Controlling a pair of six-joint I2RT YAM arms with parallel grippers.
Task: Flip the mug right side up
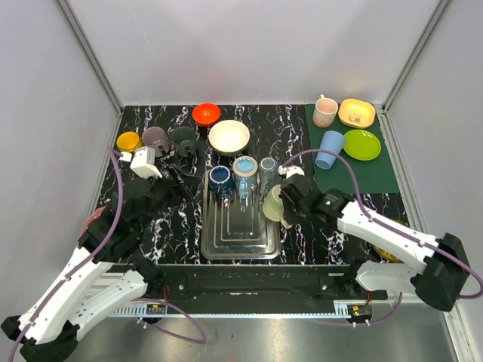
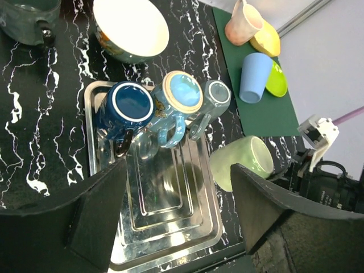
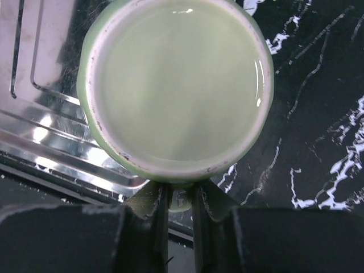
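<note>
Clasping one green mug (image 3: 176, 85): right tool (image 3: 179, 198).

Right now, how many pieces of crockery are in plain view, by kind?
Mugs and cups: 9 - yellow cup, mauve, dark green, navy, light blue, grey, pale green mug, pink, blue tumbler
Bowls: 2 - orange, cream
Plates: 2 - yellow dish, lime
Total: 13
</note>
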